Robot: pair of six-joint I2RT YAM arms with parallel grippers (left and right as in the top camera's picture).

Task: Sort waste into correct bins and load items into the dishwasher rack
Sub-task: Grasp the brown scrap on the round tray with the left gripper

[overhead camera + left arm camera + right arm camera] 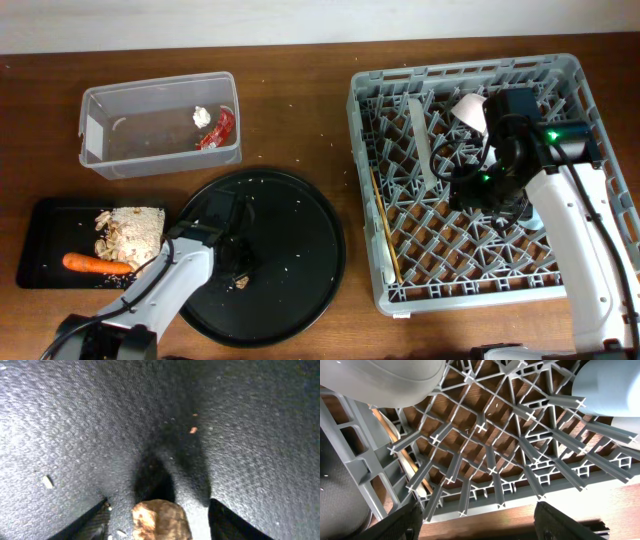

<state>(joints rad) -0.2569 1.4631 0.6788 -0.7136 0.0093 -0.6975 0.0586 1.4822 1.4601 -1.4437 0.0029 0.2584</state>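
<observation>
A brown lump point(241, 283) lies on the large round black tray point(300, 230). My left gripper point(232, 262) is low over it. In the left wrist view the lump point(162, 520) sits between the open fingers point(159, 506), touching neither. My right gripper point(478, 190) hangs open and empty over the grey dishwasher rack point(565, 75). The right wrist view shows its open fingers point(480, 525) above the rack's pegs point(485, 460). The rack holds a white fork point(420, 140), a wooden chopstick point(385, 230), a white cup point(468, 110) and a light-blue cup point(610, 385). A pale rounded dish point(380, 380) is only partly seen.
The clear tub point(100, 130) at the back left holds a red wrapper point(216, 130) and a white paper wad point(200, 115). The shallow black tray point(40, 250) at the left holds beige crumbs point(132, 230) and an orange carrot point(95, 264). Small crumbs dot the round tray.
</observation>
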